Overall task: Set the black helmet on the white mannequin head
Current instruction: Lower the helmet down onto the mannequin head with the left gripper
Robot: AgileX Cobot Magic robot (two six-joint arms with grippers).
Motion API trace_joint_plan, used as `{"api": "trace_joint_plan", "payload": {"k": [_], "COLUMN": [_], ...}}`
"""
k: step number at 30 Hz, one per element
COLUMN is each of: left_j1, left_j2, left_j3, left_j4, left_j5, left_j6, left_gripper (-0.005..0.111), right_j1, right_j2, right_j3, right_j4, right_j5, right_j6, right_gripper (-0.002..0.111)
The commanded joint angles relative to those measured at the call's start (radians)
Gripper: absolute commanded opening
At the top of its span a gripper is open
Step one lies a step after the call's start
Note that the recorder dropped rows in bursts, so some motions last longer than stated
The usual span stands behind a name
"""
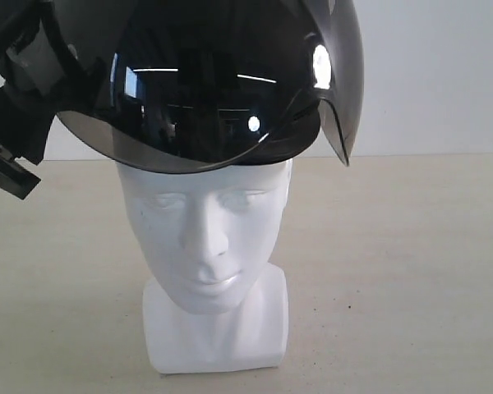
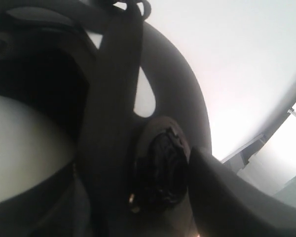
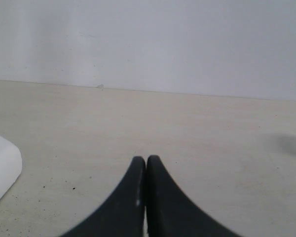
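A black helmet (image 1: 205,74) perches high on the white mannequin head (image 1: 209,238). The left gripper (image 2: 163,173) jaws seemingly clamp its side. Best lowered straight and centred. The right gripper (image 3: 146,168) jaws are closed, empty, over the table (image 3: 212,128).

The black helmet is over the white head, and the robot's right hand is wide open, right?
Not quite. The black helmet is over the white head, but the right hand is shut, not open: the right wrist view shows its fingertips pressed together.

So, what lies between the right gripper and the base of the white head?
Only bare table; the right wrist view shows nothing between the shut right gripper and the base corner of the white head.
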Motion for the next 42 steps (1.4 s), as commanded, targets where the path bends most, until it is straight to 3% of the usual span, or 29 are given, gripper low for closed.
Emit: {"api": "trace_joint_plan", "payload": {"k": [1, 25, 42], "left_j1": [0.026, 0.026, 0.026], "left_j2": [-0.026, -0.022, 0.078], "left_j3": [0.027, 0.069, 0.086], "left_j4": [-0.138, -0.134, -0.099], "left_j5": [-0.041, -0.041, -0.041], "left_j6": [0.101, 0.142, 0.142], "left_gripper": [0.004, 0.004, 0.004], "right_j1": [0.001, 0.001, 0.001], "right_j2": [-0.006, -0.006, -0.006], "right_j3": [-0.001, -0.001, -0.001], "right_j4": [-0.008, -0.008, -0.008], "right_j5": [-0.015, -0.015, -0.015], "right_j6": [0.000, 0.000, 0.000], "right_gripper": [0.000, 0.000, 0.000]}}
